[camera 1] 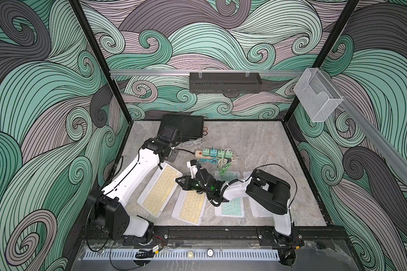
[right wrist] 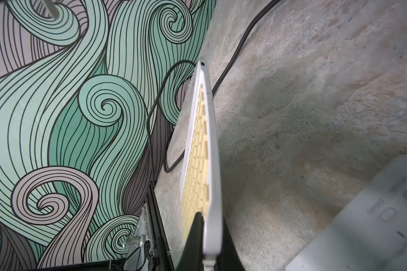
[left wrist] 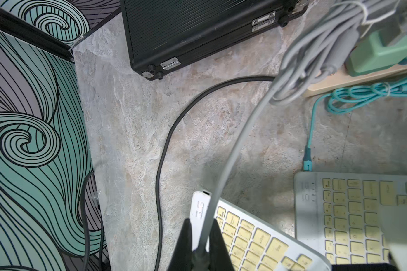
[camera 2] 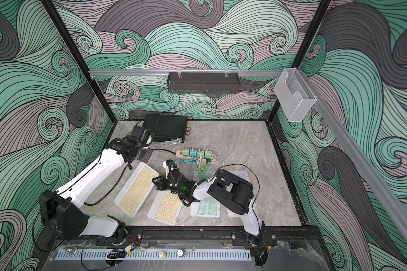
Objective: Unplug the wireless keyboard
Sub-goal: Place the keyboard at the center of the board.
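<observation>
Pinching the grey cable (left wrist: pixel 230 159) in my left gripper (left wrist: pixel 200 225) and the keyboard (right wrist: pixel 197 164) in my right gripper (right wrist: pixel 209 225), I'd pull straight away from the port (left wrist: pixel 206 192). Hold the keyboard steady.

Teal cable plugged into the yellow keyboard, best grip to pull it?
Grip the teal plug itself, at the back edge of the yellow keyboard, not the slack teal cable. Come from above, jaws across its sides: it lies low and points straight out of the edge.

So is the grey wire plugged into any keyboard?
No, the grey wire ends pinched in the left jaws, and the port on the nearby yellow keyboard is empty.
</observation>
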Controlling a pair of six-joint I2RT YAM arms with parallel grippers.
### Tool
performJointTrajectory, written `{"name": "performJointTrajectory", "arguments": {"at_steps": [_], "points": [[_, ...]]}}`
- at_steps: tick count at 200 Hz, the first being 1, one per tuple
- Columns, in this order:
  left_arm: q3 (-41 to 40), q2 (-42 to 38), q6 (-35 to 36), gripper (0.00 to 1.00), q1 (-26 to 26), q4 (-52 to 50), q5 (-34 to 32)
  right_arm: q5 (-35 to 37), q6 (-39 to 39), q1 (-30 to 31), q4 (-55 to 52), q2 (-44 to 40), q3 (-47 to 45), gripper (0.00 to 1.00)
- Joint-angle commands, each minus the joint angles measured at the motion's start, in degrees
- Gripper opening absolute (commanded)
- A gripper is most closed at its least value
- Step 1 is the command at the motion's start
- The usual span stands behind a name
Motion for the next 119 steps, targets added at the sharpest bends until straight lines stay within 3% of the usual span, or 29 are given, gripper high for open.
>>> {"name": "performJointTrajectory", "arguments": {"at_steps": [1,38,89,119], "points": [[2.5,-1.2,-2.2,0.0,-0.1,-1.5,-0.9,-2.0,-1.0,0.2,-6.2,2.9,1.7,0.0],[1.4,-1.9,-4.0,0.0,-0.1,0.8,3.3,-2.8,-0.5,0.1,-6.7,4.9,2.9,0.03],[1.2,-2.1,-4.9,0.0,0.0,-0.5,0.1,-1.6,-1.0,-0.4,-7.8,4.2,1.5,0.11],[1.3,-1.9,-5.0,0.0,-0.1,-0.6,0.1,-1.6,-1.2,-0.5,-8.8,4.0,1.5,0.22]]}}
